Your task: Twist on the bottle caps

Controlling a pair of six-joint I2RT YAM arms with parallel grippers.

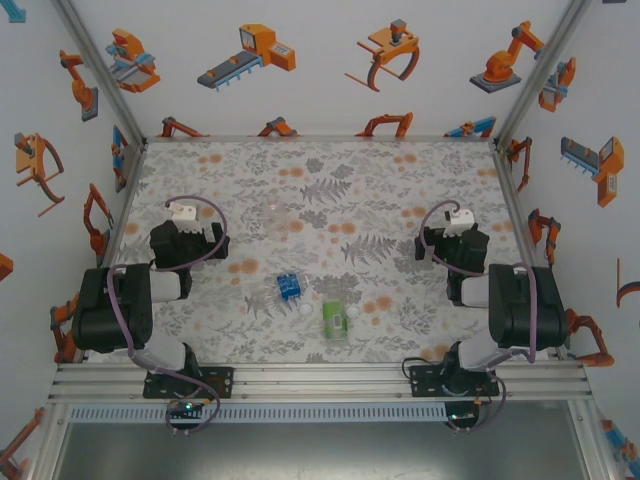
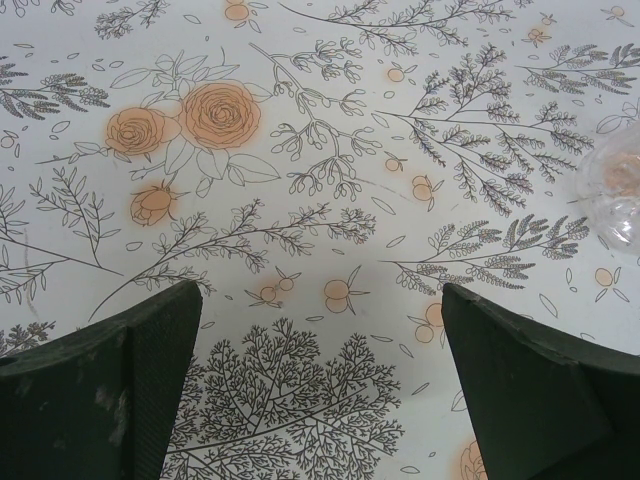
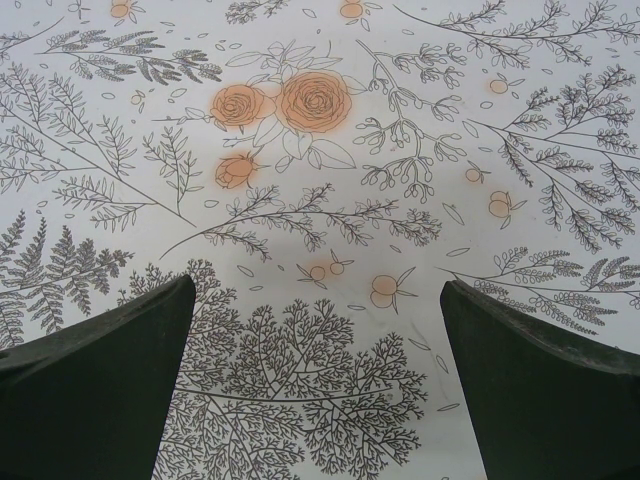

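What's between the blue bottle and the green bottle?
A small white cap lies between the blue bottle and the green bottle, as seen in the top view.

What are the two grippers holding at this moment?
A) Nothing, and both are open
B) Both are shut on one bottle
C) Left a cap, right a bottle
A: the left gripper and the right gripper each stand wide open, with bare patterned table between the jaws.

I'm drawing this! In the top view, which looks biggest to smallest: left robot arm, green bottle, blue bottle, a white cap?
1. left arm
2. green bottle
3. blue bottle, only a little smaller-looking
4. white cap beside the green bottle, tiniest
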